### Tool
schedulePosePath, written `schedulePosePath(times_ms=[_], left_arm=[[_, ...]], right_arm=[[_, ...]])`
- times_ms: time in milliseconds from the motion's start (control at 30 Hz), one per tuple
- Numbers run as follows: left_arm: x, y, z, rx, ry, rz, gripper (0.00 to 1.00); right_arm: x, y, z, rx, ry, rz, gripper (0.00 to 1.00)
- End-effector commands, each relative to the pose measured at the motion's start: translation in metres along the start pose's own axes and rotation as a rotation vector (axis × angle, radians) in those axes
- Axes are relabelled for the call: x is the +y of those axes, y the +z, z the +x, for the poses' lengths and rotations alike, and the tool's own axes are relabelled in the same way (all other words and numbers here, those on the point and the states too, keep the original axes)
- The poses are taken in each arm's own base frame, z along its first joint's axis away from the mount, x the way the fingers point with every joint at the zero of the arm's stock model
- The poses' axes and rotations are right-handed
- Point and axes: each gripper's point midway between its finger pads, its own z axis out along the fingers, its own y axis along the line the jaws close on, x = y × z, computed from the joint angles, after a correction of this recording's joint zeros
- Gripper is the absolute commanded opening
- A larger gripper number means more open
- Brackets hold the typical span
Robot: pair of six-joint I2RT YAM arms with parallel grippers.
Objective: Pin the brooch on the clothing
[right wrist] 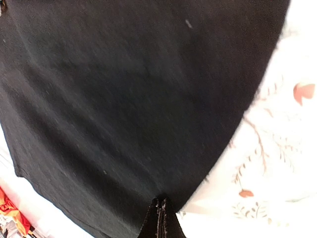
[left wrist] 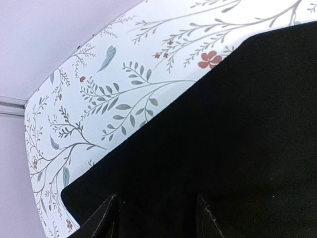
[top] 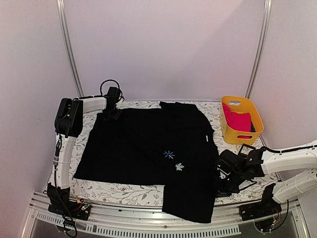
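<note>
Item under inspection: the brooch [top: 180,167]. It lies as a small pale silvery ornament on the chest of the clothing [top: 138,144], just below and to the right of the light-blue asterisk print [top: 169,154], close to it but not touching. The overhead view is too small to show whether the pin passes through the fabric.

The clothing, a black short-sleeved shirt, is spread flat over the floral table cover [top: 124,191]. Its lower right portion extends past the near edge of that cover.

The left gripper [left wrist: 157,198] is at the far left corner of the shirt. Its jaws stand moderately apart, with black fabric lying below and between them. Nothing is seen clamped.

The right gripper [right wrist: 159,208] is low at the shirt's right edge, well to the right of the brooch. Its jaws are pressed fully together, and their tip sits where the black fabric meets the floral cover. I cannot tell whether any fabric is pinched between them.

A yellow basket [top: 229,130] stands at the far right of the table, clear of the shirt. It holds a bright pink garment [top: 237,120].
</note>
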Motion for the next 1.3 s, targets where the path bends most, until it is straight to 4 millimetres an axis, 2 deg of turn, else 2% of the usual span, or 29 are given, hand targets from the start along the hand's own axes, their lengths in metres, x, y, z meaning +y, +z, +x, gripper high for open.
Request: schedulePosePath(times_ms=[0,100,167,233,267,300,367,433,467,500,533,567,600,633,667,733,767,800,833,867,933,967,1067,1133,1200,1267], left_arm=[[-0.003,0.019,0.032,0.09,0.045,0.013,0.52],[0.005,0.003,0.008,0.025,0.043,0.019,0.53],[0.015,-0.019,-0.014,-0.035,0.04,0.008,0.54],[0.026,-0.053,-0.038,-0.101,0.027,-0.013,0.54],[0.033,-0.076,-0.048,-0.137,0.015,-0.021,0.54],[0.036,-0.096,-0.052,-0.16,0.004,-0.026,0.54],[0.032,-0.132,-0.049,-0.183,-0.01,-0.006,0.54],[0.01,-0.162,-0.03,-0.174,0.0,0.049,0.54],[-0.009,-0.178,-0.02,-0.172,0.028,0.087,0.54],[-0.024,-0.188,-0.004,-0.152,0.055,0.123,0.54],[-0.04,-0.197,0.012,-0.123,0.089,0.152,0.54],[-0.054,-0.203,0.031,-0.083,0.125,0.172,0.54],[-0.065,-0.207,0.053,-0.031,0.17,0.183,0.54],[-0.074,-0.21,0.074,0.023,0.22,0.186,0.53],[-0.079,-0.211,0.098,0.088,0.271,0.182,0.53],[-0.084,-0.211,0.143,0.214,0.36,0.173,0.53],[-0.083,-0.211,0.171,0.298,0.401,0.17,0.53],[-0.081,-0.21,0.189,0.353,0.425,0.159,0.53],[-0.079,-0.21,0.206,0.402,0.447,0.151,0.53],[-0.078,-0.209,0.221,0.439,0.465,0.146,0.53],[-0.08,-0.207,0.242,0.478,0.491,0.149,0.53],[-0.084,-0.207,0.248,0.483,0.498,0.161,0.53],[-0.092,-0.208,0.265,0.527,0.508,0.192,0.52],[-0.091,-0.209,0.286,0.595,0.537,0.18,0.53],[-0.09,-0.211,0.303,0.641,0.574,0.175,0.53],[-0.095,-0.214,0.308,0.645,0.588,0.194,0.53]], right_arm=[[-0.011,-0.005,0.013,0.056,0.005,0.071,0.0],[0.014,-0.019,-0.001,0.029,-0.047,0.029,0.0],[0.034,-0.035,-0.019,-0.017,-0.074,-0.011,0.0],[0.049,-0.059,-0.051,-0.106,-0.1,-0.03,0.0],[0.054,-0.071,-0.069,-0.156,-0.116,-0.03,0.0],[0.057,-0.082,-0.091,-0.205,-0.116,-0.023,0.0],[0.061,-0.105,-0.139,-0.314,-0.143,-0.008,0.0],[0.057,-0.12,-0.193,-0.405,-0.181,0.036,0.0],[0.052,-0.126,-0.221,-0.453,-0.177,0.078,0.0],[0.045,-0.123,-0.247,-0.472,-0.185,0.128,0.0],[0.044,-0.132,-0.272,-0.512,-0.186,0.142,0.0],[0.042,-0.132,-0.295,-0.531,-0.2,0.163,0.0],[0.045,-0.143,-0.319,-0.58,-0.21,0.172,0.0],[0.04,-0.137,-0.34,-0.583,-0.206,0.192,0.0],[0.038,-0.141,-0.357,-0.605,-0.217,0.204,0.0],[0.024,-0.127,-0.391,-0.603,-0.215,0.25,0.0],[0.02,-0.127,-0.404,-0.614,-0.221,0.268,0.0],[0.015,-0.12,-0.417,-0.612,-0.222,0.284,0.0],[0.009,-0.104,-0.426,-0.588,-0.228,0.298,0.0],[0.006,-0.097,-0.433,-0.581,-0.233,0.299,0.0],[-0.002,-0.074,-0.44,-0.542,-0.241,0.306,0.0],[-0.009,-0.056,-0.44,-0.507,-0.24,0.314,0.0],[-0.023,-0.026,-0.438,-0.448,-0.229,0.323,0.0],[-0.035,-0.003,-0.433,-0.394,-0.223,0.344,0.0],[-0.051,0.006,-0.431,-0.368,-0.207,0.382,0.0],[-0.063,0.006,-0.435,-0.369,-0.179,0.399,0.0]])
